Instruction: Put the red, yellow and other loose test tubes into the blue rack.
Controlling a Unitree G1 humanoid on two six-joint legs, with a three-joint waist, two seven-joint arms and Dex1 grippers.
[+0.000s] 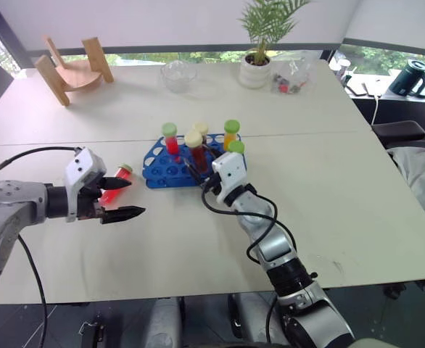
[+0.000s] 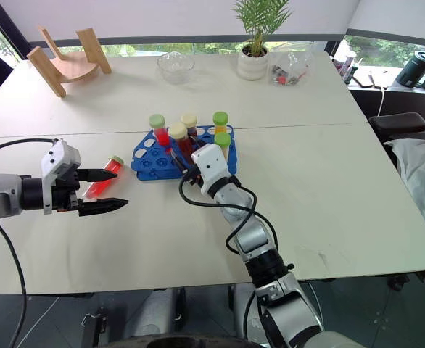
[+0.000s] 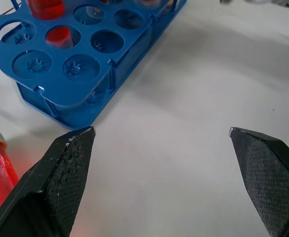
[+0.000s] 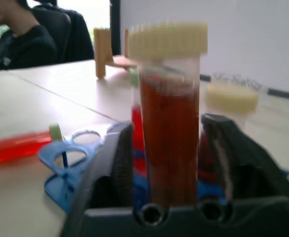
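Black fingers of the right hand (image 4: 166,163) stand on both sides of a tube of dark red liquid (image 4: 169,148) with a cream cap. That tube is not fully down in the blue rack (image 1: 170,168). There is a thin gap between the fingers and the tube, so the hand is a little open and is not squeezing it. Four more tubes stand in the rack: one with red liquid and a green cap (image 1: 170,138), one with orange liquid and a green cap (image 1: 230,133), one more with a green cap (image 1: 236,147) and one with a cream cap (image 1: 201,129) at the back. On the white table (image 1: 343,181), just to the left of the rack, a loose tube of red liquid (image 1: 116,185) lies on its side. Its green cap points toward the rack. The left hand (image 1: 125,197) is beside that tube with its two fingers spread wide, holding nothing. Far back on the table are a potted plant (image 1: 262,43), a clear glass bowl (image 1: 178,75) and a wooden stand (image 1: 71,67).
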